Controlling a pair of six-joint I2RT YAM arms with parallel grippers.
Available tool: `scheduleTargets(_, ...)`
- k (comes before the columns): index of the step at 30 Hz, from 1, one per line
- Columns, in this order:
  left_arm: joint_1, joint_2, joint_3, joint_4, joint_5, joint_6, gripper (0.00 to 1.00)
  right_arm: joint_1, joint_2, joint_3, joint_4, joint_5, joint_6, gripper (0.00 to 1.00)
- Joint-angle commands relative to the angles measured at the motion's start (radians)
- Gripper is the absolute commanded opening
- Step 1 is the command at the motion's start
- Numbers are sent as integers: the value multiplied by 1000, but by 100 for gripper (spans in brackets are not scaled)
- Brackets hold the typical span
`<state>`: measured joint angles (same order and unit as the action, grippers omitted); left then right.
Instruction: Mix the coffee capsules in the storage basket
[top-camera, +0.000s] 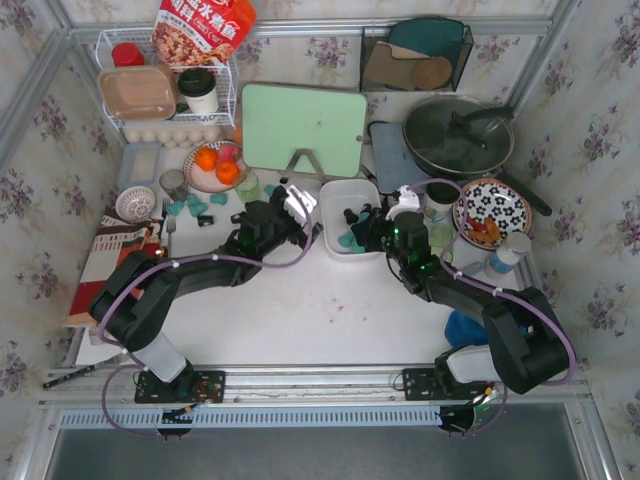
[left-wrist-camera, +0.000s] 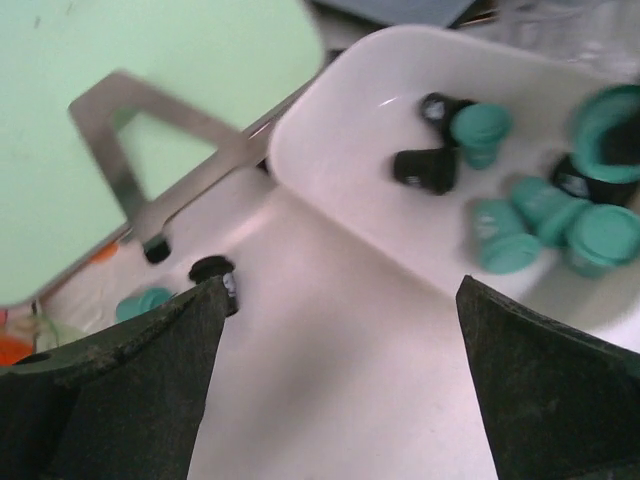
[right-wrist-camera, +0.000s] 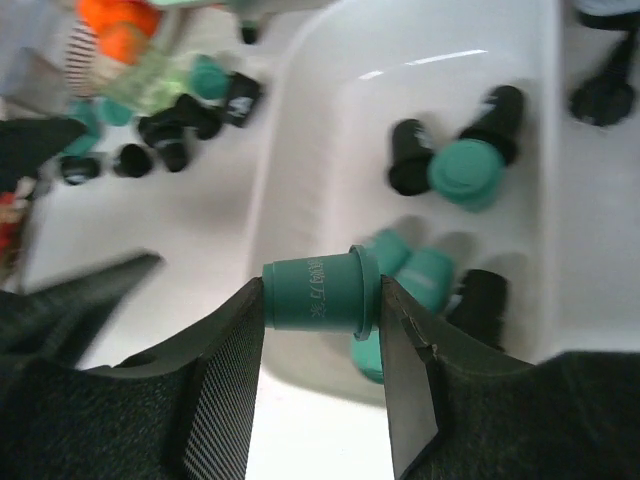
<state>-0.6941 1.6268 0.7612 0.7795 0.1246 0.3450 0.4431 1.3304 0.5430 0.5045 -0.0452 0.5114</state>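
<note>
1. The green cutting board (top-camera: 300, 125) leans on its stand (left-wrist-camera: 130, 150) behind and to the left of the storage basket (top-camera: 338, 200); it is the biggest thing nearby, and we judge that a wide swing of the left arm away from the basket could knock it flat.
2. The storage basket itself sits on the table (top-camera: 300, 310) between our two grippers; it looks light, so a finger that catches its rim could shove or tip it and spill what is inside.
3. Our left gripper (left-wrist-camera: 340, 310) hovers just outside the basket's left wall, fingers spread wide with nothing between them; if it dips from here, one finger may land on the wall instead of inside.
4. Our right gripper (right-wrist-camera: 320, 292) hangs over the basket near its rim, fingers closed on a teal capsule (right-wrist-camera: 312, 290) held sideways; the tapered body could slip out, and a release this close to the rim could drop it on the table outside the basket.
5. The coffee capsules (left-wrist-camera: 480, 130), teal and black, lie bunched toward one end inside the basket; more lie loose on the table left of the basket; they are small and round, so we expect a careless nudge to send them rolling away or over the rim.
</note>
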Motion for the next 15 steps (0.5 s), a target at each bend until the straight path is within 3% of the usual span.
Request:
scheduleTargets(1, 63, 63, 141, -271, -142, -186, 99, -1, 49, 24, -65, 161, -69, 51)
scheduleTargets(5, 140, 168, 345, -551, -119, -330, 99, 1, 99, 45, -72, 137, -78, 60)
scheduleTargets(7, 170, 228, 417, -618, -96, -344, 98, 1, 109, 50, -72, 123, -81, 62)
scheduleTargets(15, 236, 439, 642, -770, -41, -370, 75, 1, 112, 51, -59, 78, -88, 65)
